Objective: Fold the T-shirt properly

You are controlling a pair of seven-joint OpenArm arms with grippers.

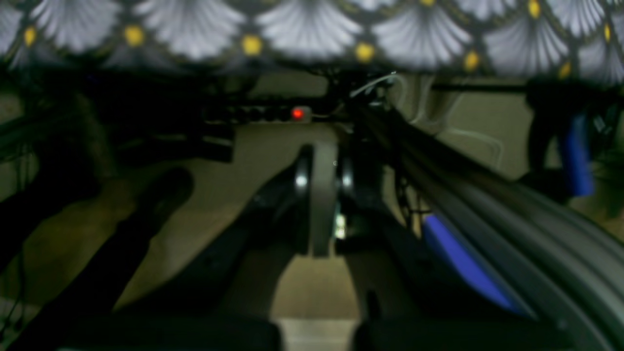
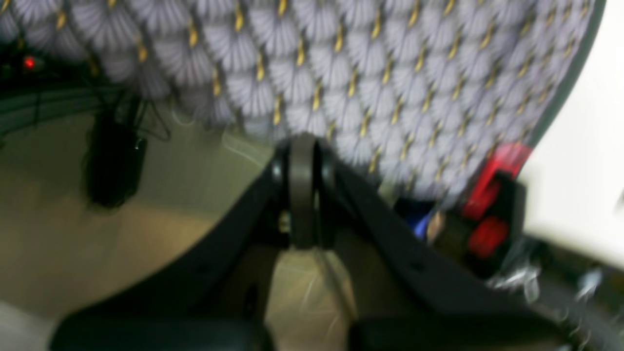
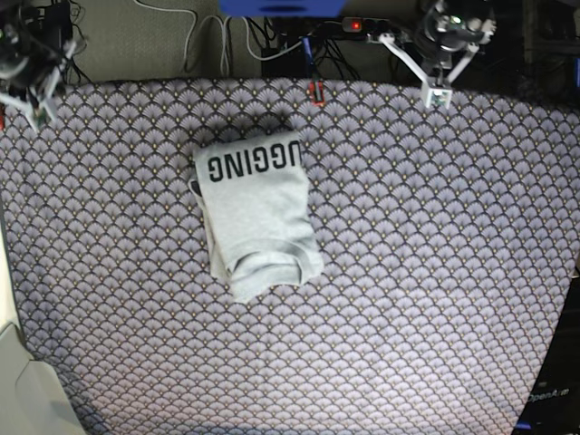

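Already folded, the grey T-shirt [image 3: 258, 216] lies on the fan-patterned cloth [image 3: 435, 272] at centre. Both pincers, left [image 3: 439, 98] at one o'clock and right [image 3: 38, 116] at ten, are closed and empty.

the bench [image 3: 435, 272] is wide and covered with a purple-grey cloth [image 3: 136, 344] with a pattern of fans and small yellow dots. its far edge is curved. behind it the floor [image 3: 136, 36] is grey-beige, and white cables [image 3: 204, 36] and black cables lie there. a power strip [image 3: 358, 24] with a red light sits near the far edge, and something blue [image 3: 281, 5] is at the top. a red clamp [image 2: 492, 195] holds the cloth at the bench edge. light is soft and even on the bench; under the edge it is dark.
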